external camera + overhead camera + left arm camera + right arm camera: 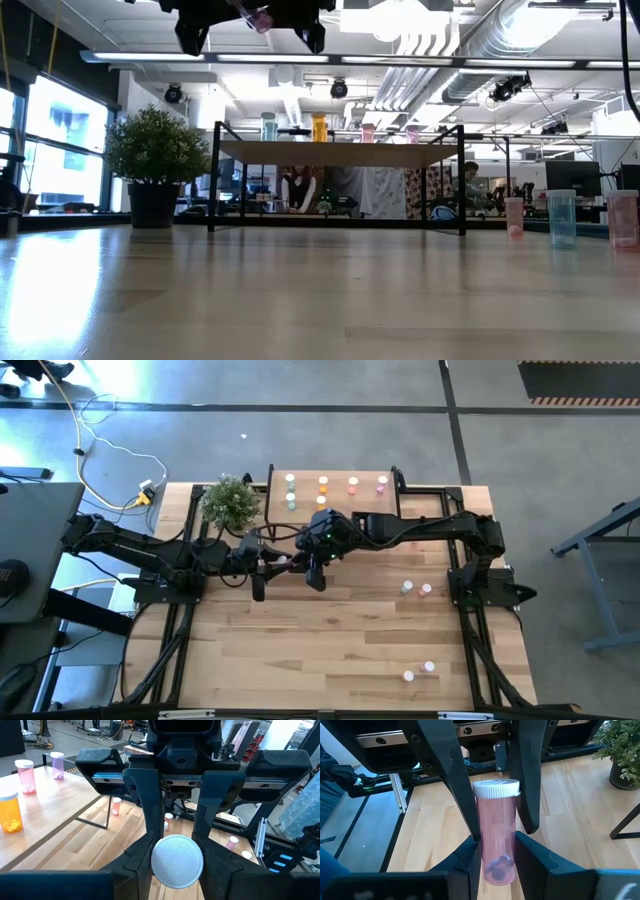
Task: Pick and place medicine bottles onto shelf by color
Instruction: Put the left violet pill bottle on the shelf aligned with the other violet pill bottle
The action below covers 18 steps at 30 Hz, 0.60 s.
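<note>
A pink medicine bottle with a white cap hangs above the table's middle, lying between my two grippers with its cap toward the left arm. My left gripper and my right gripper meet nose to nose, both shut on it. It shows at the top of the low view as the tilted pink bottle. The shelf at the far edge carries bottles in colour rows: green, orange, red-pink, pink. Other bottles stand on the table. My left gripper pinches the bottle's body just below the cap between its two fingers. They come about level from the table's left and lie along the bottle. The bottle is lifted clear of the table. My right gripper pinches the bottle's body near its bottom end between its two fingers. They slant down from the table's right and lie along the bottle. The bottom end points toward this wrist.
A potted plant stands left of the shelf. Two bottles stand near the front right corner, two more by the right arm's base. Bare wood lies across the near half of the table.
</note>
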Tool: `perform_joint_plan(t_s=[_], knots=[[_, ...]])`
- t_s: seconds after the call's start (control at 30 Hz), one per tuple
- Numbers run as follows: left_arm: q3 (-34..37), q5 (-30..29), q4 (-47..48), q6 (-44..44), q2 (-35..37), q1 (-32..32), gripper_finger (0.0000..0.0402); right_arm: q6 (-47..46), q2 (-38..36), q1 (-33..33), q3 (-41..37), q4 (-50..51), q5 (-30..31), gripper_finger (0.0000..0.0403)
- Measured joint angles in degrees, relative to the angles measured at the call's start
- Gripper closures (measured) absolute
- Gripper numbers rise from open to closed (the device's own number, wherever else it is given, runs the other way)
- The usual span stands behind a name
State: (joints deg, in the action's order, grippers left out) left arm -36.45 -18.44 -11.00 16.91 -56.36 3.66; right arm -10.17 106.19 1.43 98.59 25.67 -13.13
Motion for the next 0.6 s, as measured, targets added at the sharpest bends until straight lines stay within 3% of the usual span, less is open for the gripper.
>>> perform_joint_plan(t_s=[0.33, 0.6], knots=[[0.00, 0.01, 0.01, -0.65, 0.00, 0.00, 0.0279, -0.04, -0.02, -0.02, 0.00, 0.11, -0.18, 0.0313], [0.00, -0.21, -0.04, -0.68, 0.00, 0.02, 0.0208, -0.08, -0.07, -0.02, 0.00, 1.22, -0.20, 0.0313]])
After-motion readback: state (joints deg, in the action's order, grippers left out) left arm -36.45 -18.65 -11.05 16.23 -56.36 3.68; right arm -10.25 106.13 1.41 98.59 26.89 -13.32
